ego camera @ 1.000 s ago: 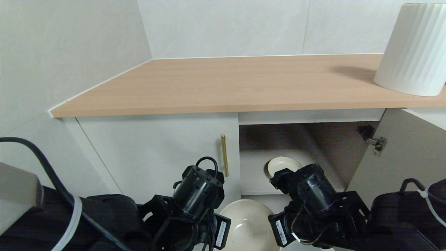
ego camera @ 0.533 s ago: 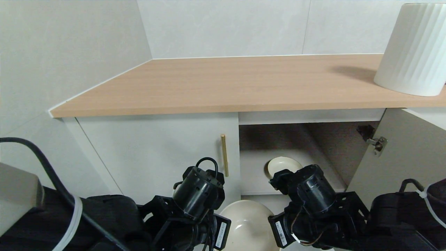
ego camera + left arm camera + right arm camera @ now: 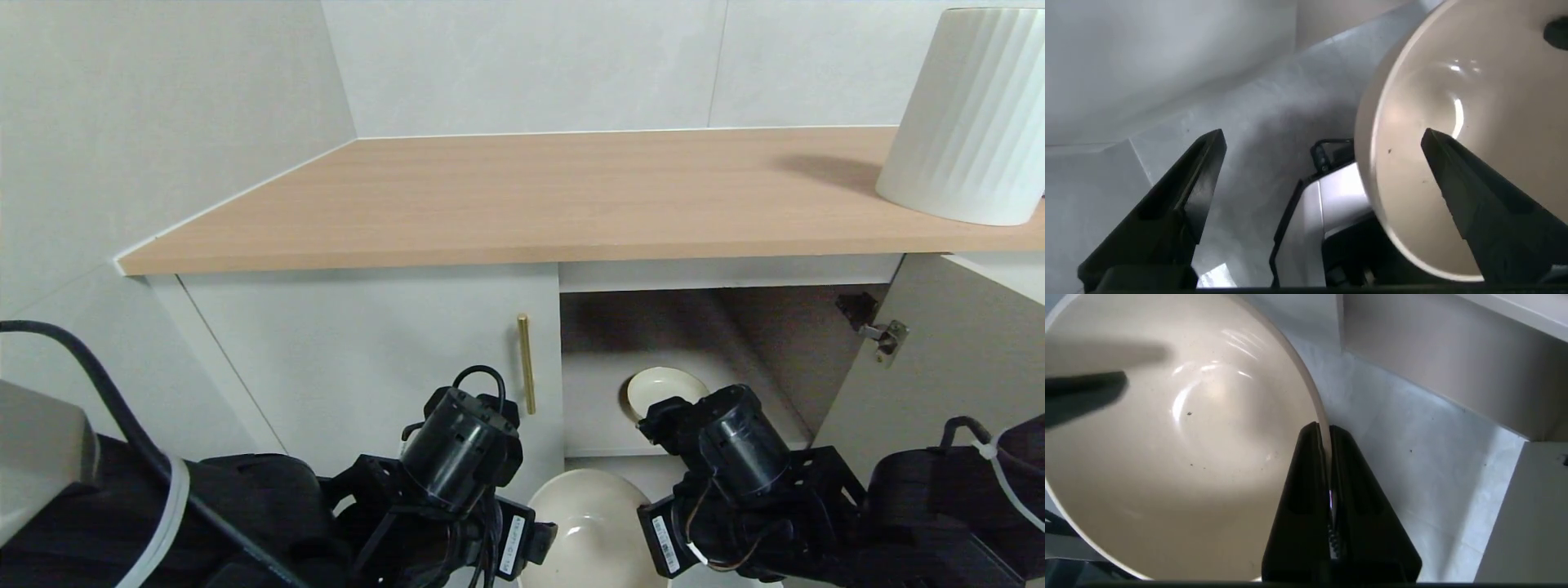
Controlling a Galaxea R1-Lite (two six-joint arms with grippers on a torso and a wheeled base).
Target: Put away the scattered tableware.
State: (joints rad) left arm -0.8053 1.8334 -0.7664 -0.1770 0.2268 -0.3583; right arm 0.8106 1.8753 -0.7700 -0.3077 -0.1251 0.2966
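A large cream bowl (image 3: 589,531) hangs low in front of the cabinet, between my two arms. In the right wrist view my right gripper (image 3: 1325,439) is shut on the bowl's (image 3: 1176,433) rim, one finger inside and one outside. My left gripper (image 3: 1331,212) stands open beside the bowl (image 3: 1454,131), and one of its fingers (image 3: 1478,204) lies in front of the bowl's inner side. A smaller cream bowl (image 3: 663,385) sits on the shelf inside the open cabinet (image 3: 694,327).
The cabinet's right door (image 3: 939,367) is swung open; the left door (image 3: 367,359) is closed, with a brass handle (image 3: 526,363). A white ribbed container (image 3: 963,114) stands on the wooden counter (image 3: 531,196) at the right. Walls close off the left and back.
The right arm and the large bowl have shifted slightly to the right in the head view. The right gripper keeps its hold on the rim.
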